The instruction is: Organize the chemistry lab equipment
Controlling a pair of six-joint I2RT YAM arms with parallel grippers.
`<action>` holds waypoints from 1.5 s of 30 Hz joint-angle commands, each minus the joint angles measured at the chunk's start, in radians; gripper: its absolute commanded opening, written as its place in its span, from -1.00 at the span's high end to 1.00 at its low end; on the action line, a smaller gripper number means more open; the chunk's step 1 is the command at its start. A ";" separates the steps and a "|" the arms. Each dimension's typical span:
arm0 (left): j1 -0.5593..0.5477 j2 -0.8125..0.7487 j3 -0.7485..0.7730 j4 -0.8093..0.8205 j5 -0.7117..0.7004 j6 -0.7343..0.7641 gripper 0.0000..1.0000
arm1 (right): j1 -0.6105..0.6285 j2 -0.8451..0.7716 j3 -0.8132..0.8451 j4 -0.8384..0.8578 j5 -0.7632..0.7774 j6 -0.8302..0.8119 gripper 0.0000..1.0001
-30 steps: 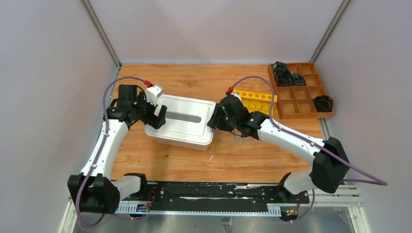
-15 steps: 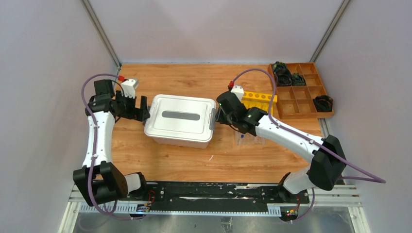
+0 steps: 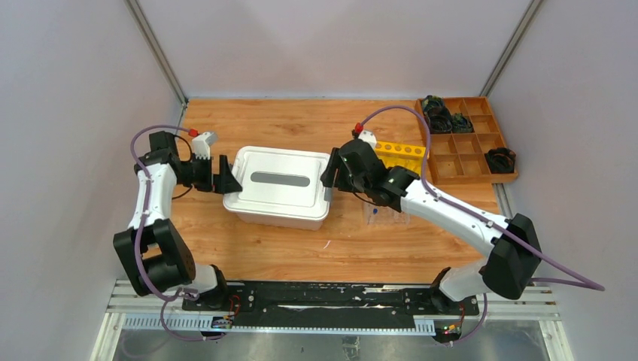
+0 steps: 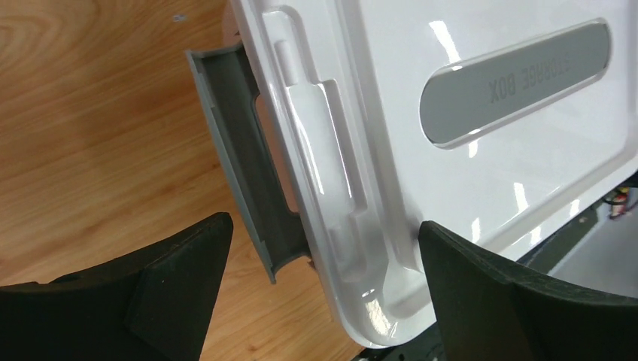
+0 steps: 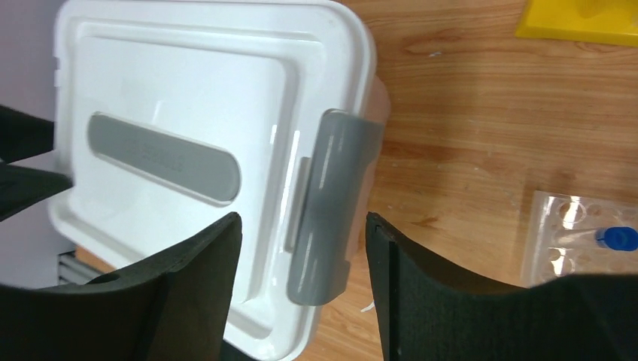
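1. Chemistry lab equipment that I can see: a clear plastic tube tray (image 5: 572, 233) on the tabletop (image 3: 301, 120), to the right of the storage box (image 3: 278, 188) and toward the near edge. My right forearm passes over it. One blue-capped tube (image 5: 617, 238) lies in it.
2. The tabletop is orange-brown wood with plain grain. Pale walls close off its left, back and right edges, and a metal post stands at each back corner.
3. The storage box is white with its lid on. It sits about mid-table, turned a little off square, with a grey label strip along the lid.
4. My left pincer (image 4: 322, 233) is spread wide at the box's left end. The left latch (image 4: 244, 150) sits between the fingers, swung out from the lid. I hold nothing.
5. My right pincer (image 5: 302, 222) is at the box's right end, jaws parted and gripping nothing. The right latch (image 5: 331, 203) lies folded down between them. I cannot tell whether one finger touches it.
6. Bare wood shows behind the box along the back edge and in front of it along the near edge. The left wall stands close to my left elbow.
7. A yellow rack (image 3: 399, 154) with round holes lies just behind my right wrist. A wooden compartment tray (image 3: 444, 165) fills the back right corner, with black items (image 3: 440, 116) in some of its cells.
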 commanded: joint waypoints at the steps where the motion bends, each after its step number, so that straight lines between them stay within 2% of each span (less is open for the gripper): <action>1: 0.032 0.074 -0.034 0.003 0.123 0.054 -1.00 | 0.003 -0.038 -0.002 0.081 -0.111 0.041 -0.32; 5: 0.033 0.077 -0.051 0.004 0.201 0.065 -0.96 | -0.003 0.002 -0.005 0.092 -0.178 0.051 -0.29; 11: 0.036 0.059 -0.027 0.004 0.163 0.053 -0.48 | -0.041 0.055 -0.044 0.146 -0.337 0.094 -0.22; 15: 0.038 0.039 -0.021 0.004 0.159 0.054 -0.29 | -0.051 0.063 -0.064 0.152 -0.353 0.101 -0.22; 22: 0.037 0.038 -0.023 0.009 0.152 0.038 -0.10 | -0.072 0.092 -0.073 0.158 -0.376 0.081 -0.20; 28: 0.036 -0.011 -0.066 0.095 0.112 -0.038 0.09 | -0.085 0.126 -0.062 0.155 -0.402 0.068 -0.20; 36: 0.034 -0.083 -0.114 0.222 0.007 -0.145 0.78 | -0.115 0.200 0.036 0.118 -0.426 0.029 -0.18; 45: 0.028 -0.076 -0.117 0.289 -0.007 -0.243 0.71 | -0.182 0.278 0.190 0.031 -0.488 -0.052 -0.19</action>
